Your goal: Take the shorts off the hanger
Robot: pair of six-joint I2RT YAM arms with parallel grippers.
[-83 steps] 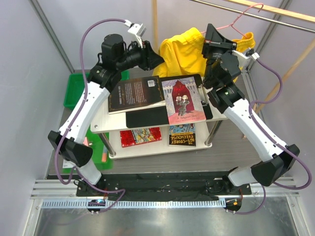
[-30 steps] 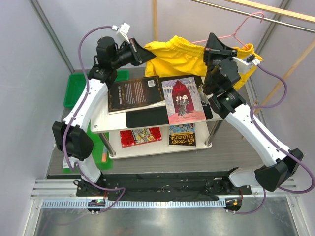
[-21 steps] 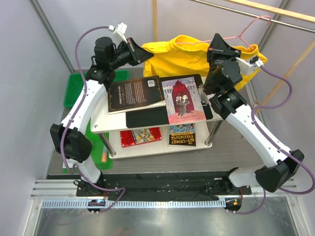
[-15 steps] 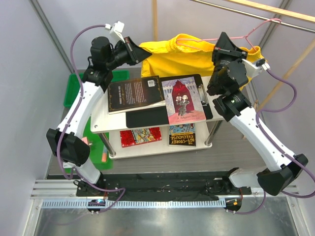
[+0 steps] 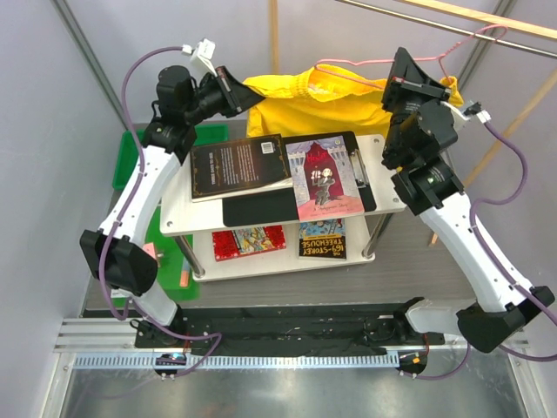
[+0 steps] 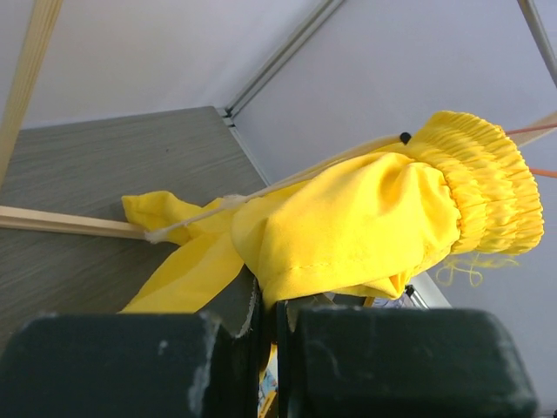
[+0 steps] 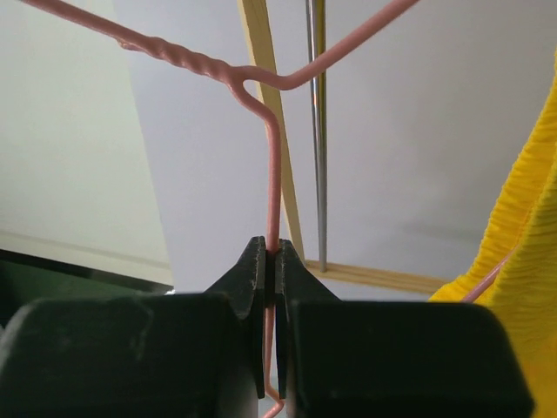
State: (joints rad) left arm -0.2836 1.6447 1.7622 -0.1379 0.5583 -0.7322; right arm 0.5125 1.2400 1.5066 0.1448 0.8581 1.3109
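The bright yellow shorts [image 5: 318, 100] hang stretched between both arms above the shelf, still threaded on the pink wire hanger [image 5: 348, 71]. My left gripper [image 5: 246, 91] is shut on a fold of the shorts [image 6: 365, 222], whose gathered waistband [image 6: 483, 187] bunches at the right of the left wrist view. My right gripper [image 5: 396, 83] is shut on the hanger's wire [image 7: 273, 174] just below its twisted neck. The hanger's hook [image 5: 474, 39] rises toward the rods at the upper right.
A white two-tier shelf [image 5: 204, 213] below holds books [image 5: 239, 165] and a clipboard [image 5: 261, 207]. A green bin [image 5: 130, 161] sits at the left. A metal rod [image 5: 435, 22] and wooden bars [image 5: 513, 109] cross the upper right.
My right gripper has moved the hanger to the right. My left gripper has closed on a fold of the shorts, so the fabric now stretches between them.
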